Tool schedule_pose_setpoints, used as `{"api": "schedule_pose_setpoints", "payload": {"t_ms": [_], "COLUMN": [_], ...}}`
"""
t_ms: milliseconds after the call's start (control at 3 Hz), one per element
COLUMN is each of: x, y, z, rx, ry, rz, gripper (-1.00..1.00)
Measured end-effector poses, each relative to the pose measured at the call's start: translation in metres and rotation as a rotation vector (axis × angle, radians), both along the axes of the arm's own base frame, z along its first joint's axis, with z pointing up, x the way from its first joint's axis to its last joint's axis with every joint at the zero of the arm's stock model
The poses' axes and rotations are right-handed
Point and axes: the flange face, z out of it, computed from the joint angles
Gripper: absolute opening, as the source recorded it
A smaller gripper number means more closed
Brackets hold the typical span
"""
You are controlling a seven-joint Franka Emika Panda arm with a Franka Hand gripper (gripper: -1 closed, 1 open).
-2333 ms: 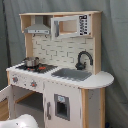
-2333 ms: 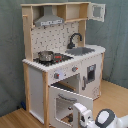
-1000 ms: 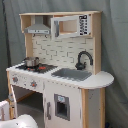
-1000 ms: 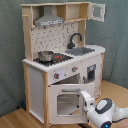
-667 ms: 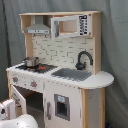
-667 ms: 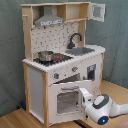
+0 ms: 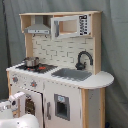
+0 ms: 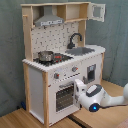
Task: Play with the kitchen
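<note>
The kitchen [image 7: 60,75] [image 8: 60,55] is a tall white and light-wood toy with a range hood [image 8: 49,21], a black faucet [image 7: 83,59] [image 8: 75,39] and a grey sink [image 7: 72,74] [image 8: 83,50]. A metal pot [image 7: 31,62] [image 8: 46,56] sits on the stovetop. Knobs [image 8: 56,76] line the front panel above the oven door [image 8: 64,96], which stands upright against the oven front. My gripper [image 8: 79,89] [image 7: 20,98] rests against the oven door's right edge, with the white arm [image 8: 107,99] coming in from the second exterior view's right.
A small upper cabinet door [image 8: 97,11] hangs open at the top right in the second exterior view. A microwave panel [image 7: 70,26] is beside the hood. A grey curtain [image 7: 115,45] hangs behind, and a wooden floor [image 8: 15,119] lies below.
The oven door, hanging open 2.3 s ago, has swung up against the oven front. My arm moved in toward the kitchen with it.
</note>
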Motion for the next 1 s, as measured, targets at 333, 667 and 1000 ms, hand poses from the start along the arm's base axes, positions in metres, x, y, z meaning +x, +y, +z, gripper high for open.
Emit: {"api": "schedule_pose_setpoints", "payload": {"t_ms": [333,667,1000], "x": [-0.014,-0.041,-0.054], "y": [-0.017,-0.015,0.001], "z": [0.008,0.012,0.043], "rx": [-0.001,-0.025,-0.088], "ry": [-0.027,-0.038,-0.06], "rz": [-0.006,0.027,0.074], "gripper": [1.0,1.0,1.0]}}
